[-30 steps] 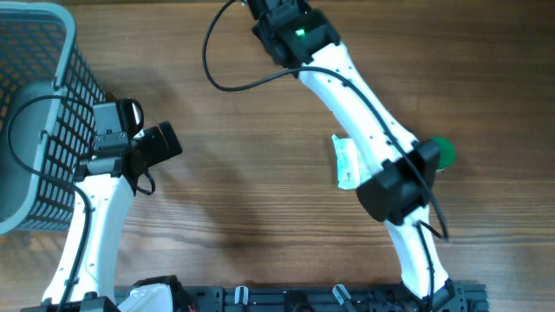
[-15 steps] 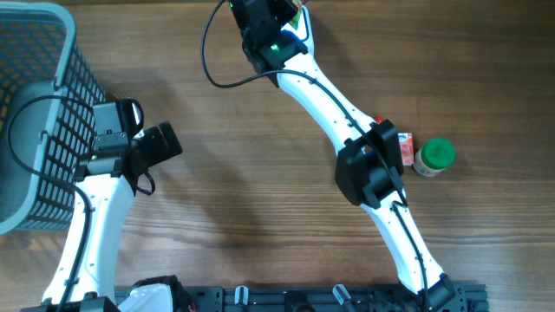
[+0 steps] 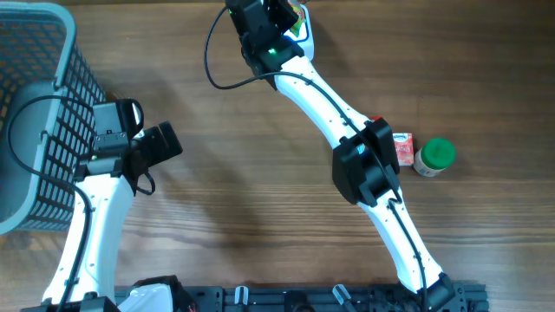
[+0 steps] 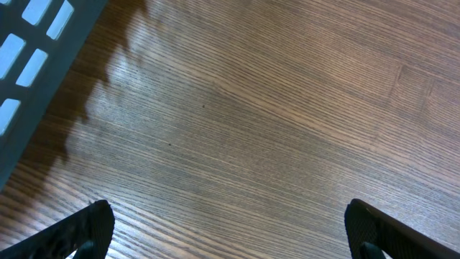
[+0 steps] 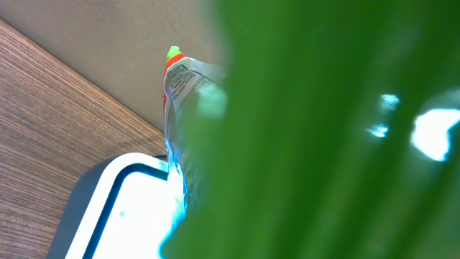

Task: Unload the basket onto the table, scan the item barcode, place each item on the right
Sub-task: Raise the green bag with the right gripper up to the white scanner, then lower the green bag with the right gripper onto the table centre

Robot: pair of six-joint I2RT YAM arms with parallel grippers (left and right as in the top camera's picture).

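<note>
Green packet (image 5: 180,79) clamped tight in right fingers (image 3: 282,10), now swung farther left above white scanner (image 5: 136,208); left fingers (image 3: 165,143) gape wide, empty.

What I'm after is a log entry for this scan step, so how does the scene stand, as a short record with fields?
left gripper: open, empty, above the table beside the basket
right gripper: shut on the packet, at the far table edge
scanner: white face, blue-lit, packet held at it; contact cannot be told
other items: red carton and green-lidded jar, side by side on the table
scan result: cannot tell
</note>
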